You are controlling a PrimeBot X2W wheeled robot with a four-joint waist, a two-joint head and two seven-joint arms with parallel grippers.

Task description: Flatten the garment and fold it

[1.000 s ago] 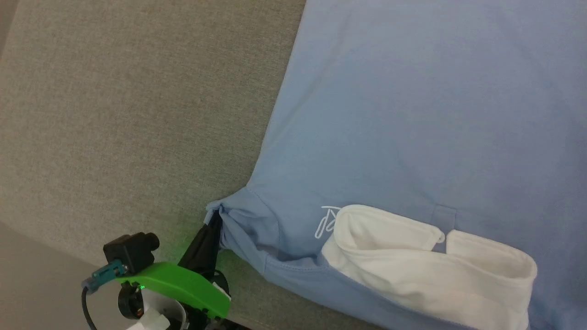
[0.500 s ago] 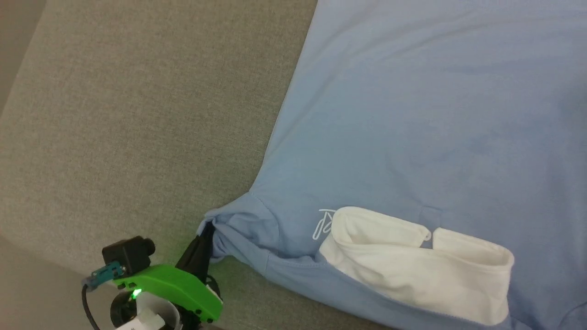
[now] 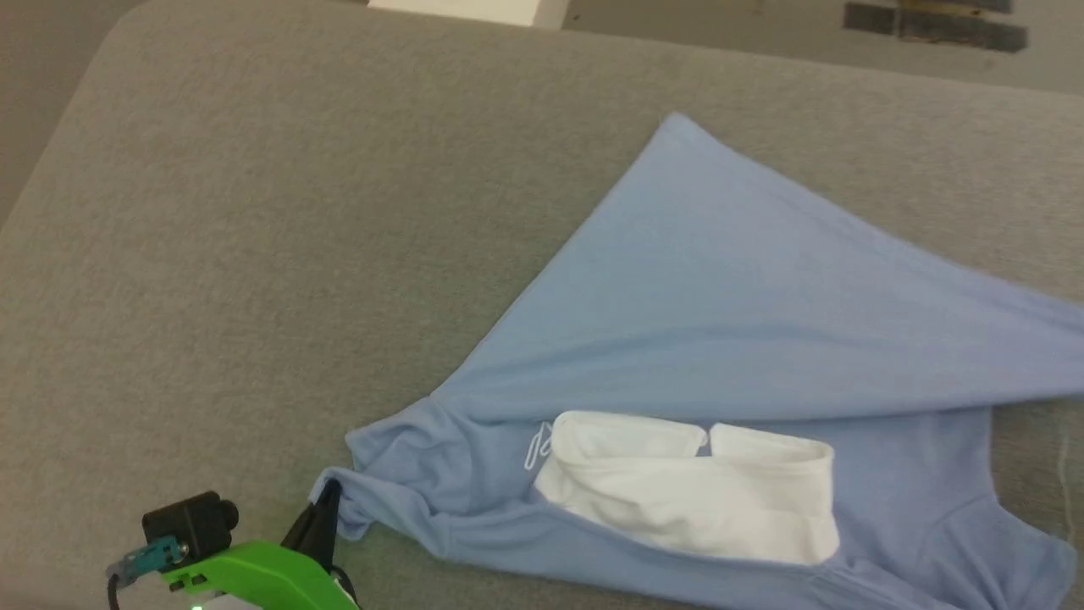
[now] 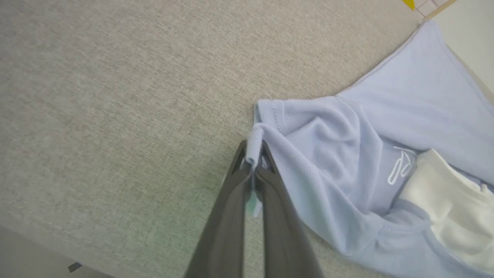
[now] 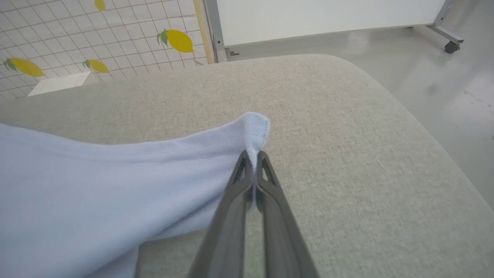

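Right hand (image 5: 252,155) newly tight on a corner of the garment (image 5: 115,181); left hand (image 4: 253,150) low, equally tight on its sleeve hem.

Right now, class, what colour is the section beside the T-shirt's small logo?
The section is white; the head view shows it best.

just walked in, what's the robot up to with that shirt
A two-armed robot is working on a light blue T-shirt lying on a grey fabric surface. Its left gripper is shut on a bunched sleeve hem, its right gripper on another edge. The shirt lies partly doubled over, not yet flat or folded.
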